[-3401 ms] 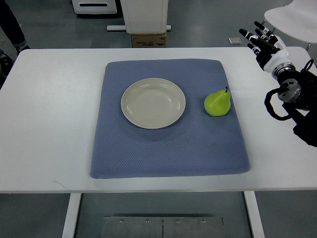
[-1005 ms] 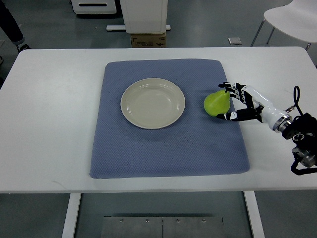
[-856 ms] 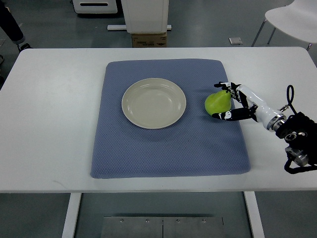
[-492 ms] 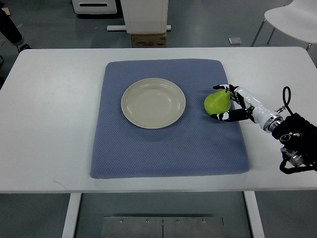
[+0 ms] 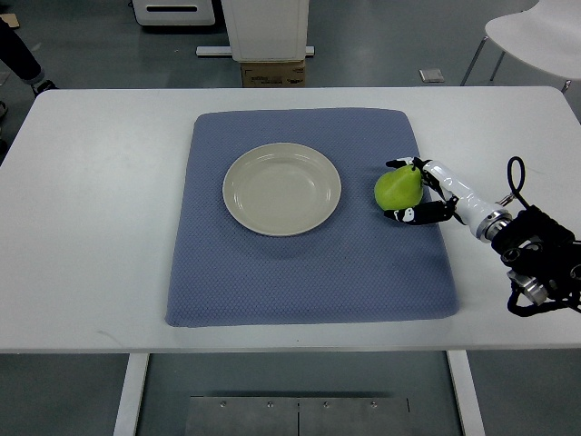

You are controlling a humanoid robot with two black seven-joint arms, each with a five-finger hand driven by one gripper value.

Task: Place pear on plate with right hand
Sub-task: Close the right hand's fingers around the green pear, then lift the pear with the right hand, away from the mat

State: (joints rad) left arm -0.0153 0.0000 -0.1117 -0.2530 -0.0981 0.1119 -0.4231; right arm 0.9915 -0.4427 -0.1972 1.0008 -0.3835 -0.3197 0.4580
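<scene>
A green pear (image 5: pixel 394 189) lies on the blue mat (image 5: pixel 309 272), just right of an empty cream plate (image 5: pixel 238 163) at the mat's middle. My right hand (image 5: pixel 400 191) reaches in from the right edge and wraps the pear's right side. Its black fingers (image 5: pixel 398 164) curl over the far side by the stem, and the thumb (image 5: pixel 405 214) presses along the near side. The pear still rests on the mat. The white forearm (image 5: pixel 461 193) runs down-right to black cabling at the table's right edge. No left arm shows.
The mat lies on a white table (image 5: pixel 100 227). Beyond the far edge stand a cardboard box (image 5: pixel 271 73) and a white cabinet base. A white chair (image 5: pixel 536 36) is at the top right, and a person's leg (image 5: pixel 18 50) at the top left.
The right hand came down from the far right corner to the pear. Over the last second its fingers and thumb closed in around the pear; the pear has hardly moved.
</scene>
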